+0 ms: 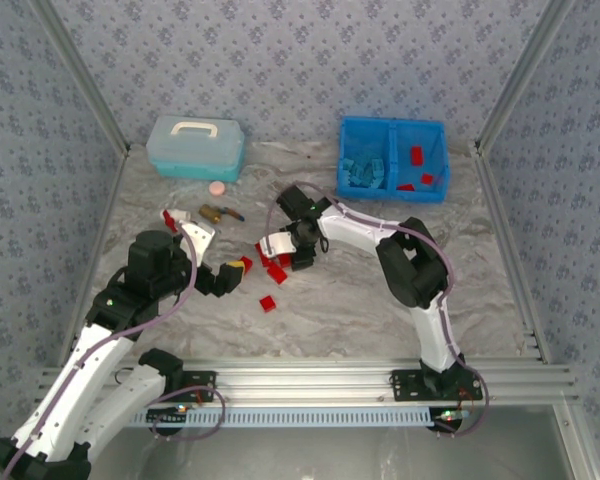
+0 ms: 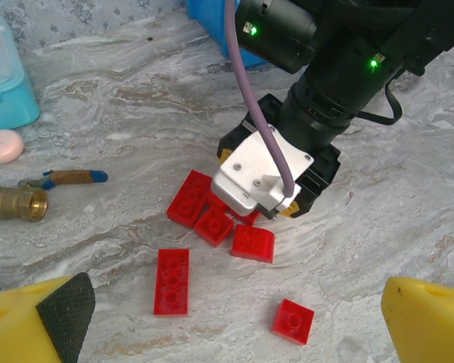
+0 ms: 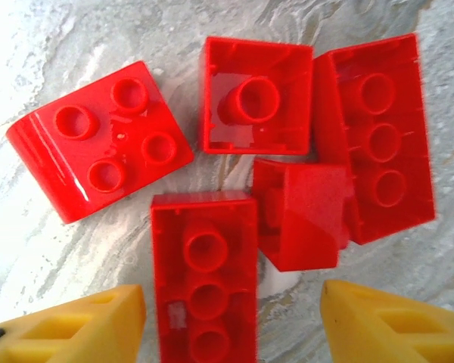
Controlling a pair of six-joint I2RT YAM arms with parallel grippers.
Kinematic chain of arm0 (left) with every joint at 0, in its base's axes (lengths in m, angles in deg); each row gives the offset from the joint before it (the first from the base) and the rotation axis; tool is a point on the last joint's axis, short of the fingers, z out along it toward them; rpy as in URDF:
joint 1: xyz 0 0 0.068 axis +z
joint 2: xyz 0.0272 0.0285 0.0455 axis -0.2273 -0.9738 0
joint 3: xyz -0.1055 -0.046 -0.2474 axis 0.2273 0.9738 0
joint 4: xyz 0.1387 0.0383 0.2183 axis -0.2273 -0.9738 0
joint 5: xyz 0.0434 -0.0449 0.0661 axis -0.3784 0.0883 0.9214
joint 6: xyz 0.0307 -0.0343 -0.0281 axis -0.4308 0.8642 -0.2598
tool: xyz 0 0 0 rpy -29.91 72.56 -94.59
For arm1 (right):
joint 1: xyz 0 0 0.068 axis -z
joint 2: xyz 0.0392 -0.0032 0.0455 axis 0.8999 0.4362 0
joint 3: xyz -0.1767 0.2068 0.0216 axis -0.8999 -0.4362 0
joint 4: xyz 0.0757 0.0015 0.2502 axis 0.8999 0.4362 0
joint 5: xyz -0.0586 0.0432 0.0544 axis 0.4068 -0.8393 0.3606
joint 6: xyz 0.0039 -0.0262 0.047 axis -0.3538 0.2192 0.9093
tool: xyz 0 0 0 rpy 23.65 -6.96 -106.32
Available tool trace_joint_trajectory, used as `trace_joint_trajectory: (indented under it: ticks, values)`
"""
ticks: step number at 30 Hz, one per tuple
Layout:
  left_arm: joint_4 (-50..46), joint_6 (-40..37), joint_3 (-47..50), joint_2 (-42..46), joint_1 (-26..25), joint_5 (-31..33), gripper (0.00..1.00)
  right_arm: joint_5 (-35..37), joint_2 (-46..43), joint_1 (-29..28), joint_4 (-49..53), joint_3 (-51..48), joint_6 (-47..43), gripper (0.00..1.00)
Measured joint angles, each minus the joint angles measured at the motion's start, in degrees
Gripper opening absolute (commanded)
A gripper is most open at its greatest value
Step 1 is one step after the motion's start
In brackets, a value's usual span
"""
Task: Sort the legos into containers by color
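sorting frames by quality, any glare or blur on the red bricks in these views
right wrist: sharp, white glare streaks on the studs-up red brick; left wrist: red bricks crisp, yellow fingers slightly soft at the corners; top external: even light, bricks tiny and soft

Red legos [image 3: 98, 140] on grey-white marbled table [image 1: 360, 310]; bright blue bin [image 1: 392, 123], light blue legos [image 1: 363, 172] in left compartment [image 1: 365, 138], red ones in right compartment [image 1: 432, 138]; right gripper [image 3: 231, 295] fingers [image 3: 76, 333] yellow; pale teal box [image 1: 195, 150] with white handle [image 1: 192, 127]; pink disc [image 1: 217, 187]; brass fitting [image 2: 11, 203]; walls [image 1: 280, 60] blue-grey floral pattern
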Motion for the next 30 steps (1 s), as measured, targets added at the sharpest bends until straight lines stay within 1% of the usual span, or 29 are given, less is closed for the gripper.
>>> trace_joint_trajectory:
  ticks: [4, 6, 9, 16, 20, 23, 25, 30]
  values:
    - [0.00, -0.02, 0.00, 0.00, 0.00, 0.24, 0.99, 0.00, 0.66, 0.00, 1.38, 0.00, -0.02, 0.53]
    - [0.00, -0.02, 0.00, 0.00, 0.00, 0.44, 0.99, 0.00, 0.79, 0.00, 1.77, 0.00, -0.02, 0.46]
    - [0.00, -0.02, 0.00, 0.00, 0.00, 0.46, 0.99, 0.00, 0.79, 0.00, 1.95, -0.04, 0.00, 0.37]
    - [-0.02, -0.02, 0.00, 0.22, 0.00, 0.66, 0.99, -0.11, -0.35, 0.00, 1.38, -1.42, 0.02, 0.35]
    - [-0.04, -0.02, 0.00, 0.44, 0.00, 0.66, 0.99, -1.40, -4.70, 0.55, 0.61, -5.62, 1.62, 0.35]
    - [-0.04, -0.02, 0.00, 0.42, 0.00, 0.63, 0.99, -2.86, -10.56, 2.10, -1.16, -8.81, 5.44, 0.35]
    - [-0.04, -0.02, 0.00, 0.44, 0.00, 0.63, 0.99, -3.72, -14.95, 4.15, -3.19, -10.23, 9.18, 0.34]
    - [-0.02, 0.00, 0.00, 0.44, 0.00, 0.63, 0.99, -4.15, -24.15, 11.47, -11.26, -14.36, 20.39, 0.33]
